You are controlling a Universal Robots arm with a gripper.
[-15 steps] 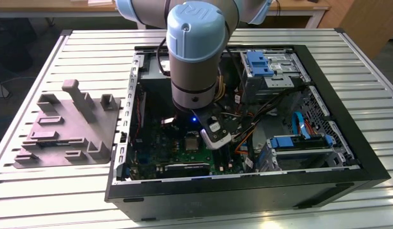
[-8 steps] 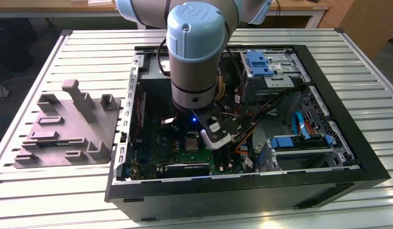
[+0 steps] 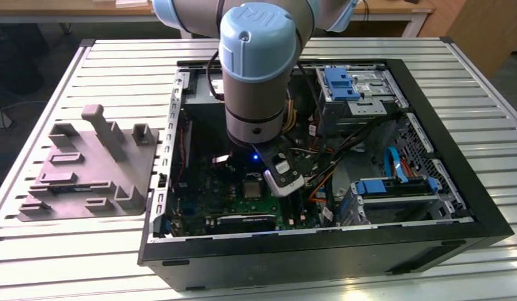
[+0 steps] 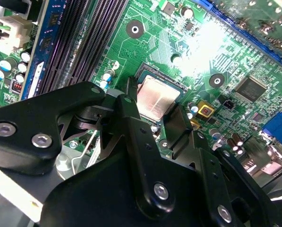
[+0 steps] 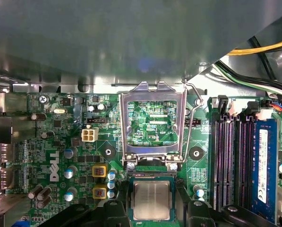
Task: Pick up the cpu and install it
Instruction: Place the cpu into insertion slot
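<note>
The first wrist view shows the cpu (image 5: 151, 198) lying flat in the socket (image 5: 150, 175) on the green motherboard (image 5: 60, 142), silver top up. The socket's metal frame (image 5: 152, 118) is hinged open beyond it. The gripper (image 5: 152, 211) sits spread over the chip: one black finger (image 5: 113, 209) stands on each side, just beside the socket, with a narrow gap to the cpu's edges, so nothing is grasped. Memory slots (image 5: 230, 156) run alongside. In the exterior view the arm (image 3: 258, 75) reaches down into the open computer case (image 3: 459, 207), and a grey tray (image 3: 83, 169) lies on the slatted table (image 3: 41, 263) at the exterior view's left.
</note>
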